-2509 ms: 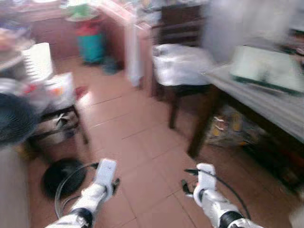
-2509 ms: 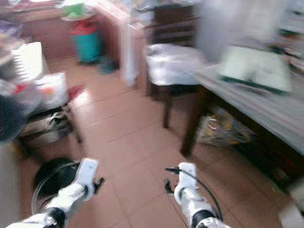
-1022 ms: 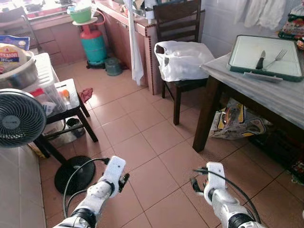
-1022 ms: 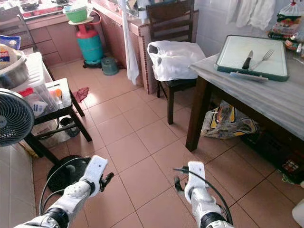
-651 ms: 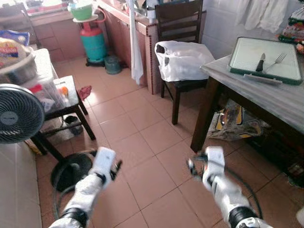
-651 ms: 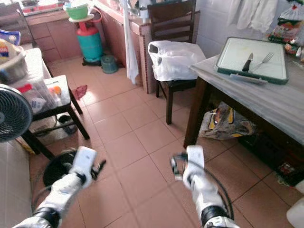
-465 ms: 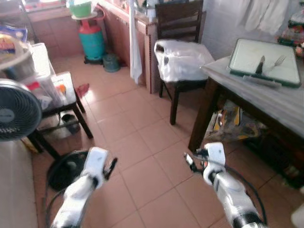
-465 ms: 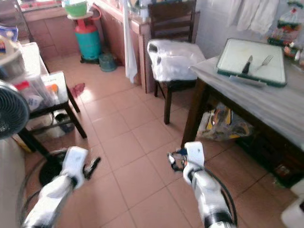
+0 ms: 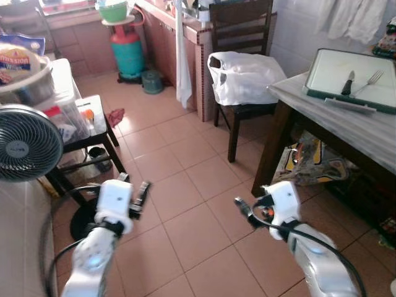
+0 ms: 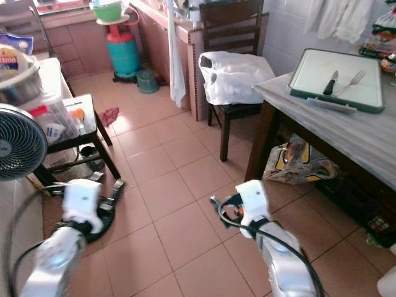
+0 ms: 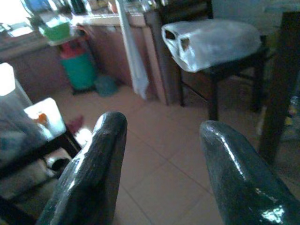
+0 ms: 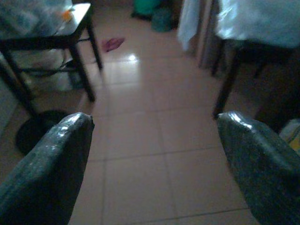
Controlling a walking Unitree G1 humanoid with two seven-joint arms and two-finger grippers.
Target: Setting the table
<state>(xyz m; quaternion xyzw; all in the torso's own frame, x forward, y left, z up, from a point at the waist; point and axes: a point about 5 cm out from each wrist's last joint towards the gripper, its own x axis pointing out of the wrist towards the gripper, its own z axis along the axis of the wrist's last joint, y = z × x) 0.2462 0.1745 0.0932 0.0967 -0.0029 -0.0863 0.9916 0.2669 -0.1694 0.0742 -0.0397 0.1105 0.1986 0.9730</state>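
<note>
both arms are raised over the tiled floor (image 9: 185, 229) in front of the robot. the left gripper (image 11: 159, 159) has its two black fingers (image 11: 93, 173) spread apart with nothing between them; past them its wrist view shows the chair and the gas cylinder. the right gripper (image 12: 154, 168) is spread wide too and empty, looking across the floor toward a low black stand (image 12: 51, 33).

the table (image 9: 359, 133) stands ahead on the robot's right, well apart from both grippers. on its far part lies a green-rimmed tray (image 9: 354, 77), and on the tray a knife (image 9: 347, 82) and a fork (image 9: 369, 79) lie side by side, the knife to the left. a flat strip rests against the tray's near edge; what it is cannot be told.

a dark wooden chair (image 9: 241, 37) stands just beside the table's left end with a white plastic bag (image 9: 245, 77) on its seat. a fan (image 9: 28, 142) stands at the left, and a teal gas cylinder (image 9: 128, 52) stands by the far counter.
</note>
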